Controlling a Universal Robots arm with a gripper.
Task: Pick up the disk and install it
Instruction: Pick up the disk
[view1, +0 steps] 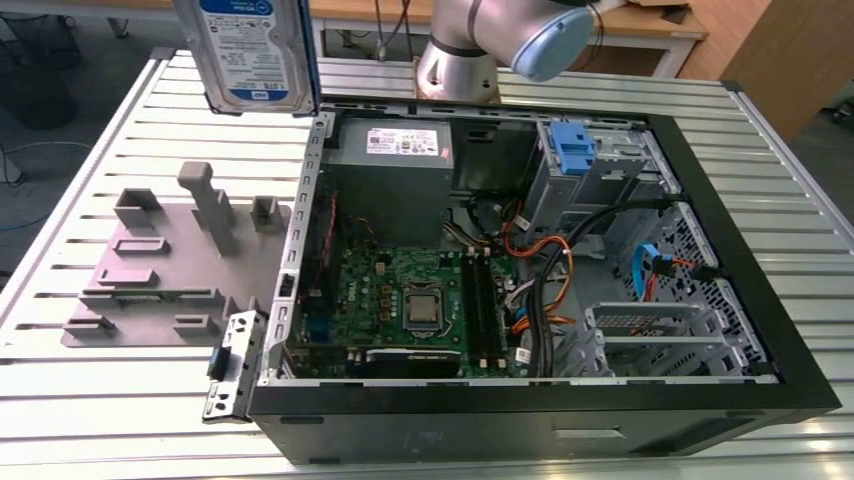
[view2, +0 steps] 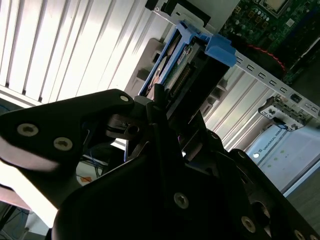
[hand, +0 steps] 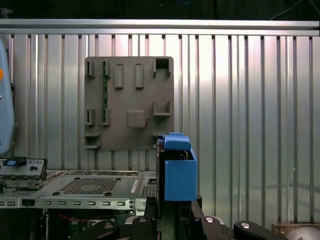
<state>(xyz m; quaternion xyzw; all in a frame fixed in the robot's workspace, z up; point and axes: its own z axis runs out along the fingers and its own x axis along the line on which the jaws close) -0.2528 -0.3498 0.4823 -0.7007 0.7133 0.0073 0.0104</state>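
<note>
Disk (view1: 248, 55) hangs upright, high over the table (view1: 94, 420), just outside the open case (view1: 534, 425) at the exterior view's left. Gripper (hand: 175, 207) is clamped on one end (blue rail (hand: 179, 172) beside the fingers). My judgement: carry it slowly and keep it square, clear of the case wall. Arm (view1: 514, 35) rises beyond the case's far side.

In the exterior view, the open computer case (view1: 534, 405) is crowded: power supply (view1: 394, 170) at 12 o'clock, cables (view1: 547, 250) at 3. The posted fixture plate (view1: 147, 285) blocks the worktop (view1: 80, 400) at 9. The disk (view1: 247, 50) hangs clear at 11, clamped by the gripper (hand: 175, 212) in the first wrist view.
</note>
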